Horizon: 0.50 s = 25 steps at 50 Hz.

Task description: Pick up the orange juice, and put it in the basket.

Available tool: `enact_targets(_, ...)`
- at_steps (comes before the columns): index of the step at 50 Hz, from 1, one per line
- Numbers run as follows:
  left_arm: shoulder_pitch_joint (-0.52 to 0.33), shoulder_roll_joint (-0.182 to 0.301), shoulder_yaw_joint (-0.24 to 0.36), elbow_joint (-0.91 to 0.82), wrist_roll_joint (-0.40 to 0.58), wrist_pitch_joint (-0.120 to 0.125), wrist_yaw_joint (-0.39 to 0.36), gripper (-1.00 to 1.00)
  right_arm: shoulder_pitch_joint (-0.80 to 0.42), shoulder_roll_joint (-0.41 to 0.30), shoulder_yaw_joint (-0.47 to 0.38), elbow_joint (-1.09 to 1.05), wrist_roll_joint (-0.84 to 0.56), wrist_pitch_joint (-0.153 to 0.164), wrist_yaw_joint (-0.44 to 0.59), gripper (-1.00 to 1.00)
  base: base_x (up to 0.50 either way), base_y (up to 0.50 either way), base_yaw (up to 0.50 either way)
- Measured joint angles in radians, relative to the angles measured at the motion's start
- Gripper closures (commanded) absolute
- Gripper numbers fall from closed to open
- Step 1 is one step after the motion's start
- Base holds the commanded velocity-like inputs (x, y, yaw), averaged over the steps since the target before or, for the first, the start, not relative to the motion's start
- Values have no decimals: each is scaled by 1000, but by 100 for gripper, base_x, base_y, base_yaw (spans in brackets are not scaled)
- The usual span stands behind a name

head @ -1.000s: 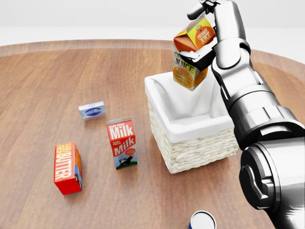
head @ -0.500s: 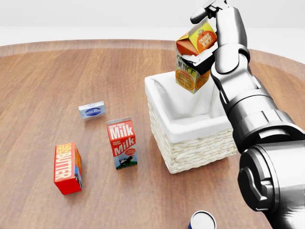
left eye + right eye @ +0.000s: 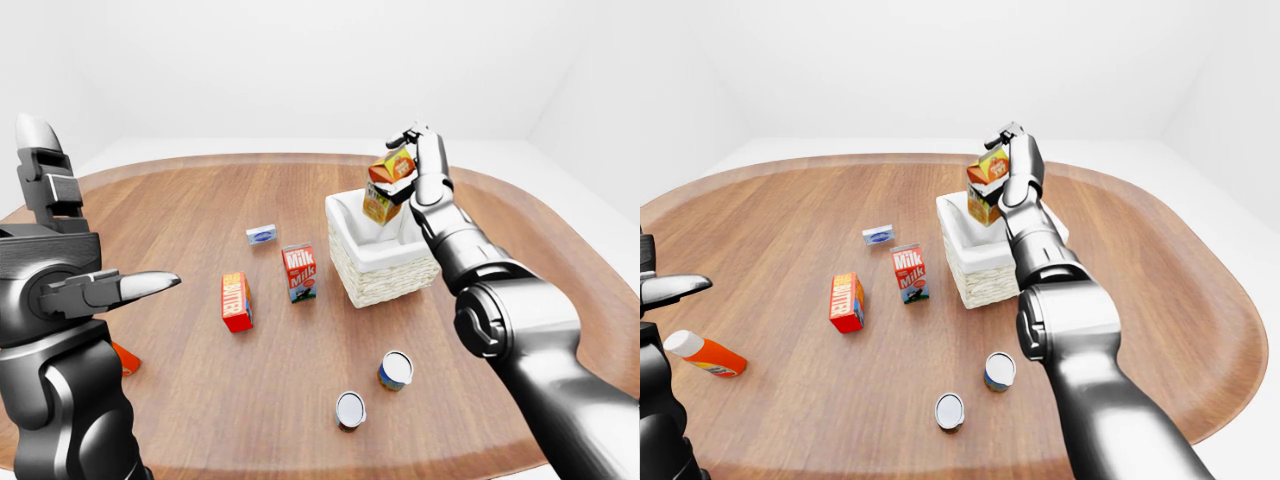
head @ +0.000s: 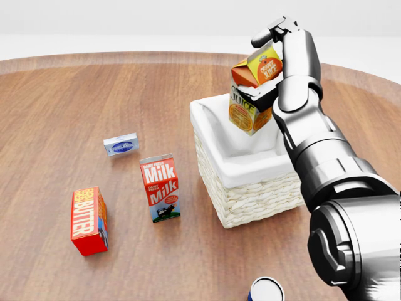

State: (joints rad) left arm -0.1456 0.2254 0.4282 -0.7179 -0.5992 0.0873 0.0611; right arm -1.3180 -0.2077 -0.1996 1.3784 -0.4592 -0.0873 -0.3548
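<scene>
The orange juice carton point(image 4: 252, 95) is tilted and held in my right hand point(image 4: 276, 58), whose fingers close round its top. It hangs over the back middle part of the white-lined wicker basket point(image 4: 263, 199), with its lower end at about rim level. My left hand point(image 3: 130, 287) is raised at the left edge of the left-eye view, fingers open and empty, far from the basket.
On the round wooden table point(image 4: 75, 94), left of the basket, stand a milk carton point(image 4: 161, 188), a red butter box point(image 4: 89, 221) and a small blue-white box point(image 4: 121, 145). Two cans point(image 3: 396, 369) point(image 3: 350, 409) stand nearer me. An orange bottle point(image 3: 705, 353) lies at the left.
My right hand has lowered the juice carton a little toward the basket. The other things and the left hand have not moved.
</scene>
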Motion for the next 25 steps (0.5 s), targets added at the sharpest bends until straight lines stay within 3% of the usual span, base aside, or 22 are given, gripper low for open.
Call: enact_targets(25,4,-1,1,-6,-1,0,0,-100,29,23,-19,3,24,0,-45,100,0,0,0)
